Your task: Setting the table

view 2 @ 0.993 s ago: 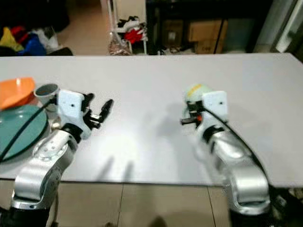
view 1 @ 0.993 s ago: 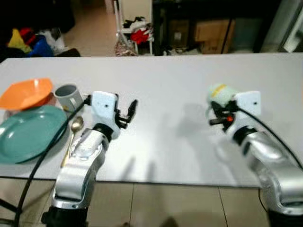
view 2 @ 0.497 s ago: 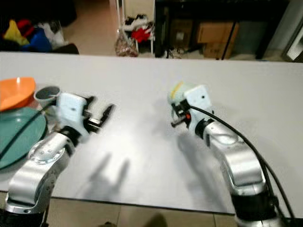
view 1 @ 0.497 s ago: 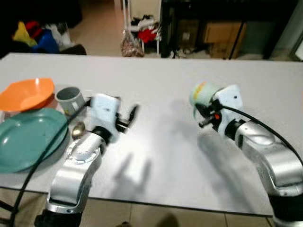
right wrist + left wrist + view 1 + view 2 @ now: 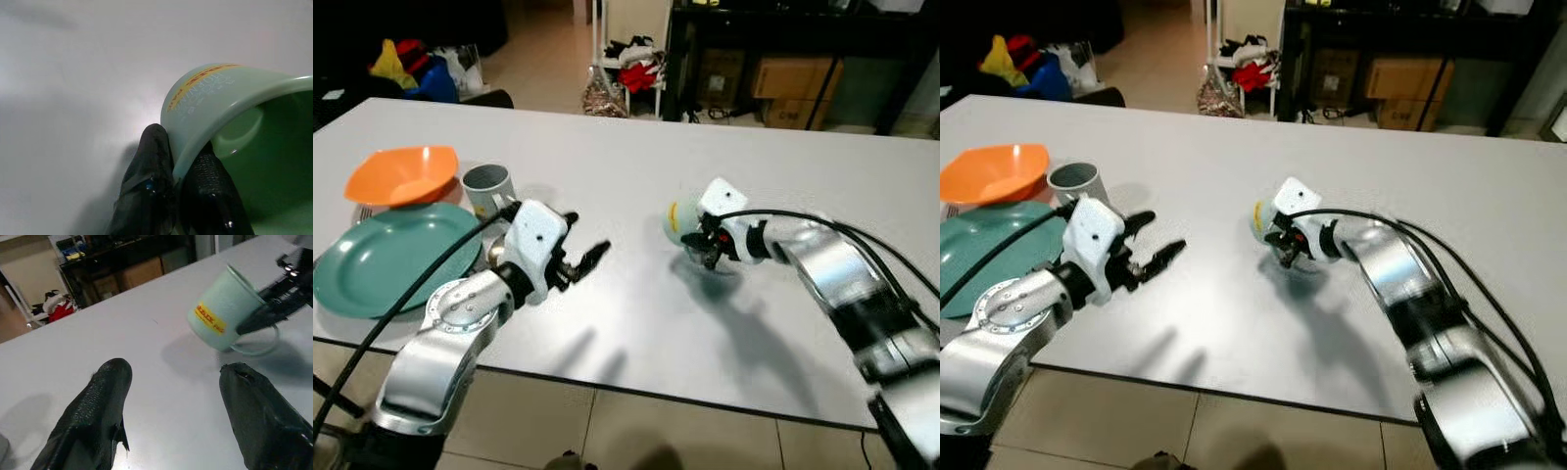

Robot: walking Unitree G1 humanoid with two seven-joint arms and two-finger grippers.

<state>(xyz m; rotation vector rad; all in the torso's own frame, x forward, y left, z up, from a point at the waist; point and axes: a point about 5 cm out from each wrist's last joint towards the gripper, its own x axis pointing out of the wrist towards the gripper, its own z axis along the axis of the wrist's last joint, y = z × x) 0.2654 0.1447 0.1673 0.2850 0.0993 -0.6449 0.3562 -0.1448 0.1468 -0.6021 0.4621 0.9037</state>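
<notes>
Pale-green mug (image 5: 682, 221) was tilted low over mid-table, pinched by its rim in the right gripper (image 5: 178, 171) — one finger inside, one outside, likely to set it down — while the left gripper (image 5: 171, 396) hovered spread and empty near the table's left edge, beside the teal plate (image 5: 382, 264).

Both head views look forward and down over the same worktop (image 5: 636, 157). The left wrist view faces across it toward the mint mug (image 5: 222, 318); the right wrist view sits close against its rim.
</notes>
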